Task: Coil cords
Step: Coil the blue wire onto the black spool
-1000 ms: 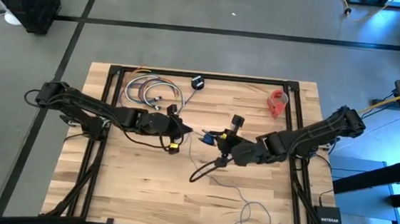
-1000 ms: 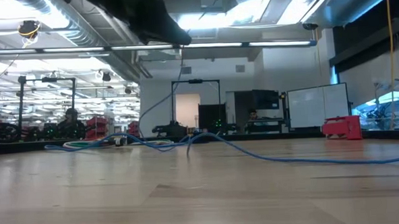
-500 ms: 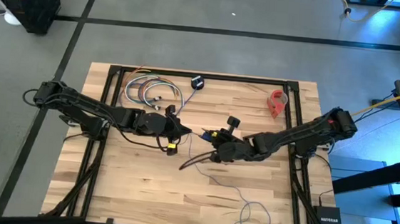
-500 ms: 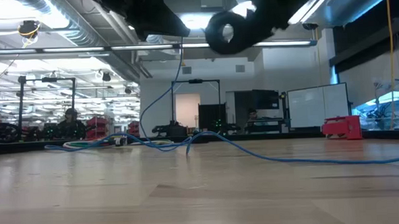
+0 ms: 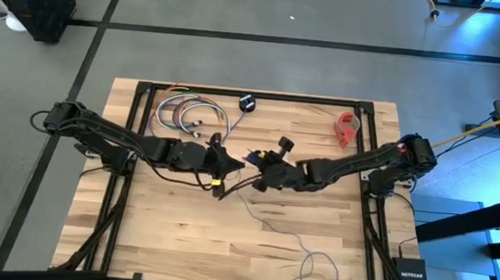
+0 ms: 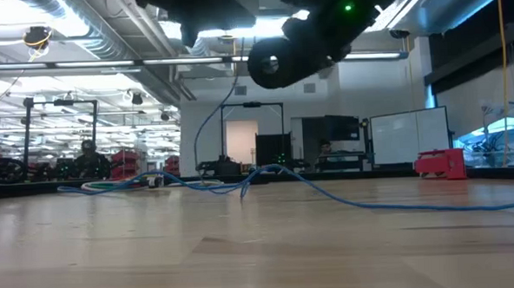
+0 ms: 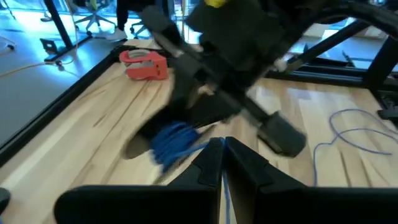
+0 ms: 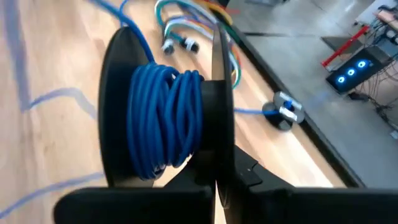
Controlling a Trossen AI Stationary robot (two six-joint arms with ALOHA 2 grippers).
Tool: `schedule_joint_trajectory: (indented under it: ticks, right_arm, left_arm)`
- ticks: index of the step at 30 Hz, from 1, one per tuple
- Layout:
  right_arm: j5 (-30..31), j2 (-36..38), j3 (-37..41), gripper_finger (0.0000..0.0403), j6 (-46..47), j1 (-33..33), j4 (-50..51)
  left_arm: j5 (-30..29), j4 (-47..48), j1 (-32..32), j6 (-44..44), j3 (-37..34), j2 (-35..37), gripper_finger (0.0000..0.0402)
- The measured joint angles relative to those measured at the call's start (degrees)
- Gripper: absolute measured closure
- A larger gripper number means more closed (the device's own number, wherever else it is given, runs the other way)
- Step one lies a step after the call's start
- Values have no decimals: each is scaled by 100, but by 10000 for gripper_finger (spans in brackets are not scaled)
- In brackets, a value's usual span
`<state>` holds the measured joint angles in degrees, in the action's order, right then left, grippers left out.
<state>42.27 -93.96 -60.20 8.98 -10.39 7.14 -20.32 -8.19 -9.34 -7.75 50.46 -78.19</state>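
Note:
A thin blue-grey cord lies slack on the wooden table, with loose loops near the front edge. Part of it is wound on a black spool. My right gripper holds that spool above the table's middle. The spool also shows in the low view. My left gripper is right beside the spool, on its left, and is shut on the cord. A small black puck lies at the far edge, and a blue cord runs to it. My left gripper pinches the thin cord between its two shut fingertips. From there the cord hangs in a slack curve down to the table. My right gripper pinches the rim of one spool flange between its two fingers. The spool is lifted clear of the table, with the blue windings beside the fingers.
A bundle of thicker multicoloured cables with white ends lies at the far left. A small red object sits at the far right. A black frame rail runs along the table's far edge. Bare wood shows at the front left.
My right gripper has carried the spool toward the table's left edge and slightly toward the far edge. It now sits close beside my left gripper. The slack cord below the grippers lies nearly where it was. The loops near the front edge have stayed where they were.

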Motion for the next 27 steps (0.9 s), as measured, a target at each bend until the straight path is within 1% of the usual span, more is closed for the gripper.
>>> schedule_joint_trajectory:
  ticks: [2,5,9,14,20,27]
  right_arm:
    - [-61,-1,0,398,-148,82,-293]
    - [-319,-1,0,398,-272,191,-719]
    - [-529,-1,0,398,-555,228,-1285]
    - [-532,34,-150,398,-928,223,-1364]
    - [-594,360,-458,398,-1217,218,-1544]
    - [-1117,575,-805,398,-1395,214,-1500]
  left_arm:
    - [0,-289,-5,7,0,-85,390]
    - [-1,-770,-4,64,4,-228,390]
    - [3,-1107,-4,98,4,-452,390]
    - [20,-1085,31,313,11,-494,390]
    - [55,-1093,11,520,13,-505,390]
    - [30,-1082,13,530,13,-500,389]
